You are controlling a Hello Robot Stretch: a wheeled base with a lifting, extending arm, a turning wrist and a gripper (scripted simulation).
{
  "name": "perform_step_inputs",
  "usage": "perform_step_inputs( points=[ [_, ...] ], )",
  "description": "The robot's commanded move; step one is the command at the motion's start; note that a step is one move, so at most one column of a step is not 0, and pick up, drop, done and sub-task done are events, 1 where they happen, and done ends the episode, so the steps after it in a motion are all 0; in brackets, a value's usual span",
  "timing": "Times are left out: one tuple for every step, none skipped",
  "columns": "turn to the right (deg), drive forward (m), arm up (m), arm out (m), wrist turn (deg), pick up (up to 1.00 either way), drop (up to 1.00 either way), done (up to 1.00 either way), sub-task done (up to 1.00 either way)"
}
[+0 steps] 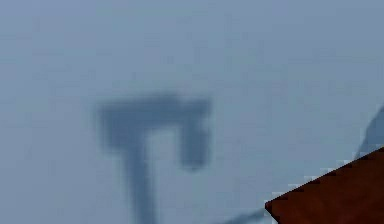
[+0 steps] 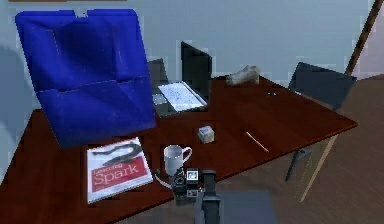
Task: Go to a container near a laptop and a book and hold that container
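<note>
A white mug point(image 2: 177, 157) stands near the front edge of the reddish-brown table point(image 2: 290, 120). Left of it lies a white and red book point(image 2: 118, 168). Behind the book a big blue thing point(image 2: 85, 75) stands upright, and a dark laptop point(image 2: 185, 85) sits further back. The arm point(image 2: 210, 200) rises from the bottom edge, and the gripper point(image 2: 182, 184) shows just below the mug. I cannot tell whether it holds anything. A corner of the table point(image 1: 335, 195) appears at the forward view's lower right.
A small grey cube point(image 2: 206, 133) and a thin pencil point(image 2: 257, 141) lie on the table right of the mug. A pale crumpled thing point(image 2: 243, 75) sits at the back. A dark chair point(image 2: 320, 85) stands at the table's far right. A plain pale wall point(image 1: 150, 60) faces the forward view.
</note>
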Motion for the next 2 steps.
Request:
perform_step_inputs(
  points=[
    [0.0, 0.00, 0.10, 0.00, 0.0, 0.00, 0.00, 0.00, 0.00],
    [0.0, 0.00, 0.00, 0.00, 0.0, 0.00, 0.00, 1.00, 0.00]
  ],
)
